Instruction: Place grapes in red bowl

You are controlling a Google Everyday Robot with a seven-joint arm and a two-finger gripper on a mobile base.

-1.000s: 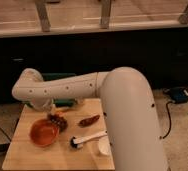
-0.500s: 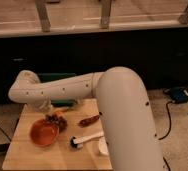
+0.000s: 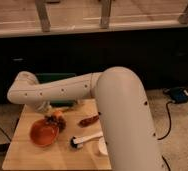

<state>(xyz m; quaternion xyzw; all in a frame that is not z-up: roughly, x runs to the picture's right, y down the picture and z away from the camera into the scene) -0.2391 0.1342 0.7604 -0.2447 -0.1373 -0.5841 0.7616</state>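
The red bowl (image 3: 42,135) sits on the left part of a wooden board (image 3: 22,155). The grapes (image 3: 54,121), a small dark bunch, lie at the bowl's upper right rim, partly over its edge. My white arm reaches from the right across to the left, with its elbow above the board's far left corner. The gripper (image 3: 48,107) hangs under the arm just above the grapes and is mostly hidden by the arm.
A small orange fruit (image 3: 59,114) lies beside the grapes. A reddish-brown flat item (image 3: 88,120), a white-handled brush (image 3: 85,140) and a white cup (image 3: 103,146) are on the board's right half. A green tray (image 3: 54,78) stands behind the arm. Dark cabinet fronts run behind.
The arm's elbow has shifted a little to the left. The grapes have shifted slightly left and the bowl has not moved.
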